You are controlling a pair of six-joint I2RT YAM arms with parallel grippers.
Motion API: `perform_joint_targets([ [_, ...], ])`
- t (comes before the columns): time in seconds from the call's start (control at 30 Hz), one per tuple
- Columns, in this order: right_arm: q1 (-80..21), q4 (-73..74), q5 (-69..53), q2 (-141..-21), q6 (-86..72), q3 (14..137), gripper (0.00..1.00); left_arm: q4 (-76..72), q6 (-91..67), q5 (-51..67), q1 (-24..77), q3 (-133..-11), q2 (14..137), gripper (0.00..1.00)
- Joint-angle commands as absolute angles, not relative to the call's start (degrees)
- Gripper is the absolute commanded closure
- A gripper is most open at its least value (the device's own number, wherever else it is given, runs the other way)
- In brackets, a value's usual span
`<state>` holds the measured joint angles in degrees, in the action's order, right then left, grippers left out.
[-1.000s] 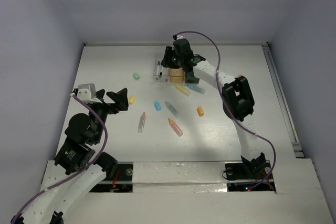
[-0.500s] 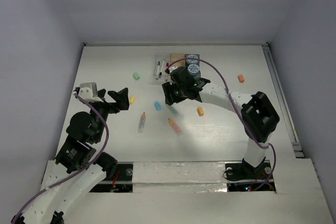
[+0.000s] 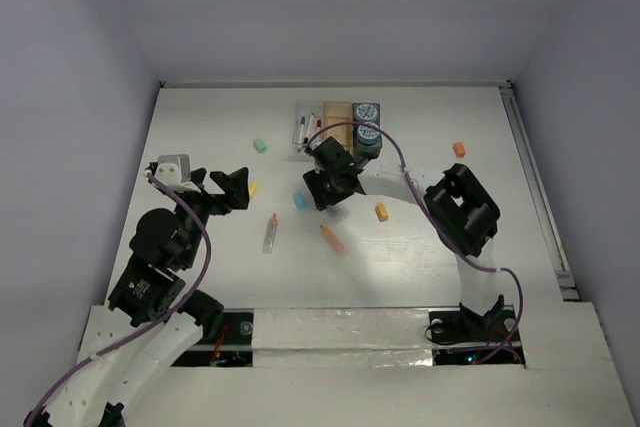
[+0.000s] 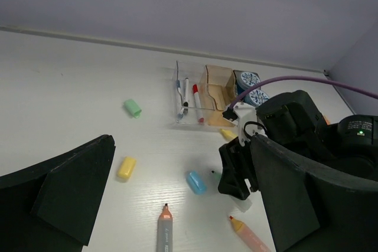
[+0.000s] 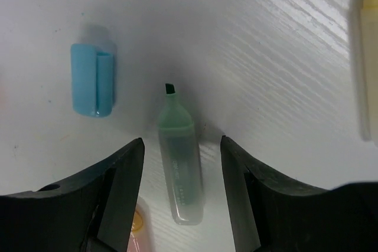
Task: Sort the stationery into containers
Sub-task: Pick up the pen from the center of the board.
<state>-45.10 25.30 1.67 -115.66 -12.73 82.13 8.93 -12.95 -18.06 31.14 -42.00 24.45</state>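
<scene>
A green marker (image 5: 180, 169) lies flat on the table between the fingers of my right gripper (image 5: 182, 146), which is open and low over it, touching nothing. From above, that gripper (image 3: 325, 192) is just in front of the containers. The clear bin (image 3: 308, 130) holds thin pens, the orange-tinted bin (image 3: 337, 119) stands beside it, and the dark bin (image 3: 366, 122) holds two blue-white rolls. My left gripper (image 3: 215, 187) hovers wide open and empty at the left, facing the scattered items.
Loose on the table are a blue cap (image 3: 299, 201), yellow cap (image 3: 251, 188), green cap (image 3: 260, 145), grey marker (image 3: 270, 233), orange marker (image 3: 333, 240) and two orange caps (image 3: 381, 211), one of them far right (image 3: 459, 149). The blue cap (image 5: 93, 79) lies just left of the green marker's tip.
My right arm has left the bins and come down toward the near left, over the green marker, its jaws standing wider. The rolls in the dark bin now show. The left arm barely moved.
</scene>
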Motion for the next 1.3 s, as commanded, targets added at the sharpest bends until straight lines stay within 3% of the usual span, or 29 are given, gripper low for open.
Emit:
perform_joint_targets([
  [0.0, -45.70, 25.14, 4.04, -117.95, -11.43, 85.60, 0.40, 6.15, -13.45, -16.53, 30.67, -41.84, 25.49, 0.01],
  [0.1, -45.70, 25.75, 5.80, -119.53, -11.51, 86.92, 0.44, 5.98, -13.71, -16.17, 30.67, -41.84, 25.75, 0.01],
  [0.2, -45.70, 26.54, 6.68, -120.15, -11.78, 87.36, 0.62, 5.71, -13.97, -15.38, 30.15, -41.75, 25.93, 0.01],
  [0.23, -45.70, 26.54, 7.03, -119.97, -12.30, 87.36, 0.72, 5.63, -14.15, -14.08, 30.15, -41.66, 26.01, 0.01],
  [0.33, -45.70, 26.37, 9.49, -118.57, -12.83, 87.54, 0.82, 5.27, -15.20, -11.44, 30.15, -41.75, 26.54, 0.01],
  [0.6, -45.70, 22.60, 13.45, -109.70, -15.55, 91.84, 0.84, 3.17, -16.26, -1.60, 30.15, -41.13, 28.47, 0.01],
  [0.7, -45.70, 17.77, 13.18, -105.13, -17.83, 91.76, 0.84, 2.38, -16.96, 2.54, 30.15, -40.96, 29.70, 0.12],
  [0.97, -45.70, -1.62, 5.46, -97.39, -24.43, 87.55, 0.83, 2.20, -18.72, 5.10, 29.10, -41.66, 34.01, 0.21],
  [1.27, -49.04, -10.63, -1.21, -94.75, -26.98, 85.25, 0.83, 0.35, -22.58, 8.35, 28.04, -42.45, 37.00, 0.40],
])
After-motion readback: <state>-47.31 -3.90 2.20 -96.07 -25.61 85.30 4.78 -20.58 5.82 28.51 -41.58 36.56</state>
